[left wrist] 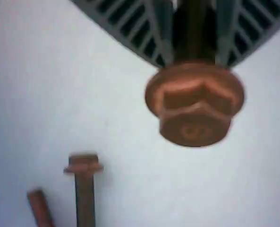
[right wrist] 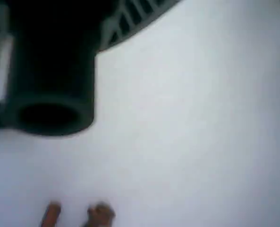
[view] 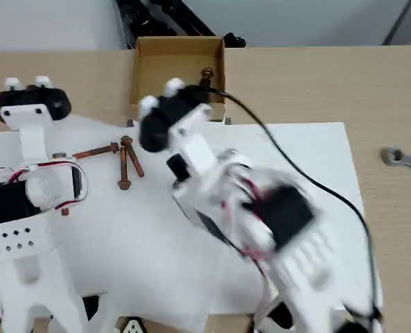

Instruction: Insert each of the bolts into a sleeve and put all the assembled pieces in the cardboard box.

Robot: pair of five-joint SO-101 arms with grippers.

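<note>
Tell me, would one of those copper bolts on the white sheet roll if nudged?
Probably, but in a curve: the bolt has a round shank and a wider flanged head. The hexagonal head might stop it soon. It looks like solid metal, so likely stiff and heavy for its size.

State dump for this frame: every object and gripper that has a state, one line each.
left gripper: shut on held bolt
held bolt: gripped by the shaft, head out, above the white sheet
right gripper: shut on black sleeve
black sleeve: held, bore empty
three loose bolts: lying on the sheet, unsleeved
cardboard box: open top
bolt at box rim: resting, not held
</note>
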